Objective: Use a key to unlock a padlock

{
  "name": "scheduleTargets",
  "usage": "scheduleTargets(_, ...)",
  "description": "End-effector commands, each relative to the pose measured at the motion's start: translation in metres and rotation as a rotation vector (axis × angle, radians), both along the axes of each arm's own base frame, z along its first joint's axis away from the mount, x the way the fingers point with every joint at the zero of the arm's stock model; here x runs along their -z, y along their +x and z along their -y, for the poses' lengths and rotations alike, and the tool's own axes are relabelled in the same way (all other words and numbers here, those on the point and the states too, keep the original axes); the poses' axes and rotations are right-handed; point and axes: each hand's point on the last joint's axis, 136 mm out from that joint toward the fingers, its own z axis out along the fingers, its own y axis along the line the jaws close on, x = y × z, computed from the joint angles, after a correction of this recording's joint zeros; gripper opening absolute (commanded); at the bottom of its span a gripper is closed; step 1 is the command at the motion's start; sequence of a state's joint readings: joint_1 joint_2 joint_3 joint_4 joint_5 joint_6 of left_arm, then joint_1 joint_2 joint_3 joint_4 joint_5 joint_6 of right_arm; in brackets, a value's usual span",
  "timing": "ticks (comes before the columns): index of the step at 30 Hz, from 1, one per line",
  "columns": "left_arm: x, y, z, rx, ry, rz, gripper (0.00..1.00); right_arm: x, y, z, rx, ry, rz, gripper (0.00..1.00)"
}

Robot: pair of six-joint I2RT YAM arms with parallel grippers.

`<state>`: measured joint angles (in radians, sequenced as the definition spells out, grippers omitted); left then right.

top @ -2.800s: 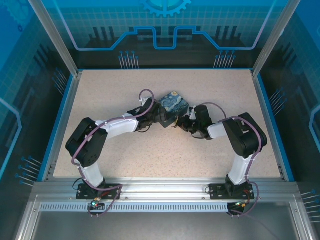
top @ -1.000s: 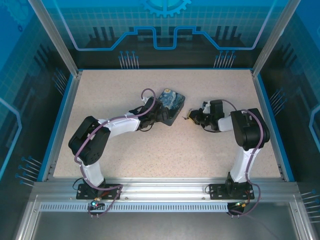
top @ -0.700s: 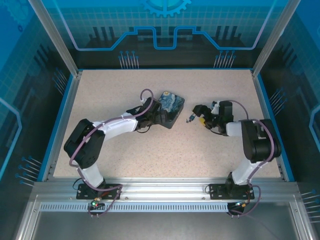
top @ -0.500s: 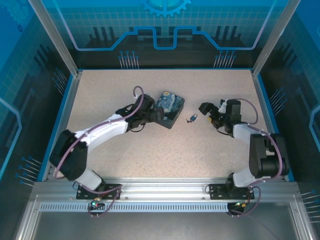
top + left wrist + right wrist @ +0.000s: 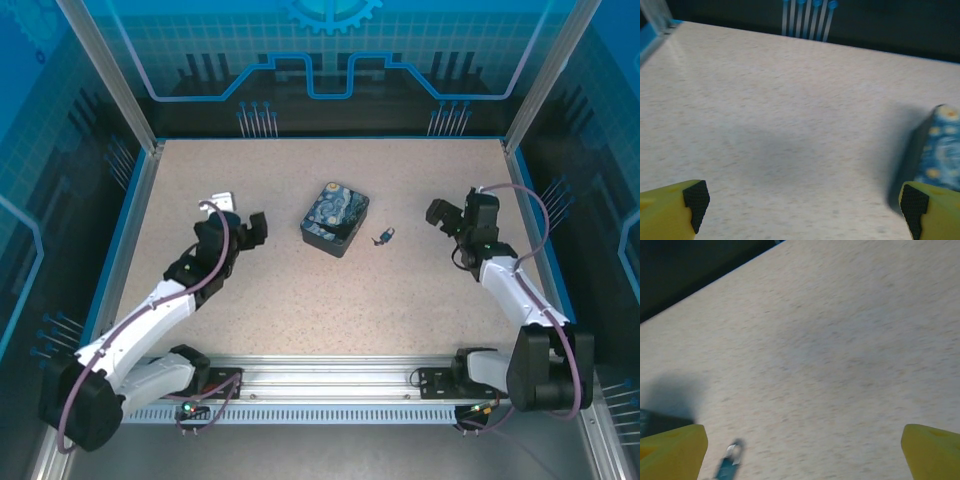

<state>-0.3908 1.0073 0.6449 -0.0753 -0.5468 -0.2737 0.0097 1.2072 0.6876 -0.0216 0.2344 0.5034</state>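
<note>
One padlock (image 5: 384, 237), one printed tin box (image 5: 335, 218), two grippers. Padlock flat on the tabletop (image 5: 300, 310), about mid-depth, slightly right of centre, near the tin box's right side but apart from it.

Off to its right, toward the right edge and well apart: right gripper (image 5: 440, 213), jaws spread wide, holding nothing. Bare tabletop between the two. In the right wrist view, padlock (image 5: 729, 462) low in frame, close to the fingertip (image 5: 675, 450) at the frame's left, not touching.

Beyond the tin box, toward the left edge: left gripper (image 5: 252, 228), jaws equally wide and empty. Tin box between it and the padlock.
</note>
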Motion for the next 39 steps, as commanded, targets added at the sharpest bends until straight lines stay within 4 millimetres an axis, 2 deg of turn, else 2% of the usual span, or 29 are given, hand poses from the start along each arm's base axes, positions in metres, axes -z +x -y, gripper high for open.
scheduleTargets(1,0.0,0.004,-0.036,-0.072,0.12,0.057,0.99,0.004,-0.001,0.022,0.04,-0.317,-0.008,1.0)
scheduleTargets(4,0.026,0.001,-0.056,-0.108,0.115,0.033,0.99,0.023,0.002,0.018,0.0,-0.388,0.003,1.0)
scheduleTargets(8,0.046,0.002,-0.072,-0.125,0.083,0.08,0.99,0.023,0.009,0.002,-0.058,-0.445,0.157,1.0)
scheduleTargets(10,0.052,0.008,-0.073,-0.103,0.066,0.101,0.99,0.023,0.013,-0.009,-0.121,-0.456,0.21,1.0)
scheduleTargets(14,0.062,0.023,-0.067,-0.04,0.085,0.164,0.99,0.037,0.018,-0.038,-0.289,-0.468,0.253,1.0)
scheduleTargets(15,0.064,0.028,-0.066,-0.029,0.096,0.183,0.99,0.046,0.017,-0.041,-0.305,-0.463,0.249,1.0)
scheduleTargets(17,0.064,0.039,-0.062,0.007,0.094,0.202,0.99,0.046,0.023,-0.04,-0.307,-0.463,0.249,1.0)
scheduleTargets(19,0.075,0.05,-0.056,0.047,0.108,0.185,0.99,0.05,0.03,-0.037,-0.325,-0.425,0.213,1.0)
scheduleTargets(21,0.091,0.056,-0.054,0.065,0.096,0.175,0.99,0.051,0.028,-0.032,-0.324,-0.378,0.209,1.0)
scheduleTargets(25,0.097,0.066,-0.059,0.067,0.067,0.134,0.99,0.052,0.028,-0.033,-0.315,-0.397,0.2,1.0)
scheduleTargets(39,0.097,0.066,-0.062,0.074,0.035,0.127,0.99,0.052,0.03,-0.038,-0.349,-0.393,0.199,1.0)
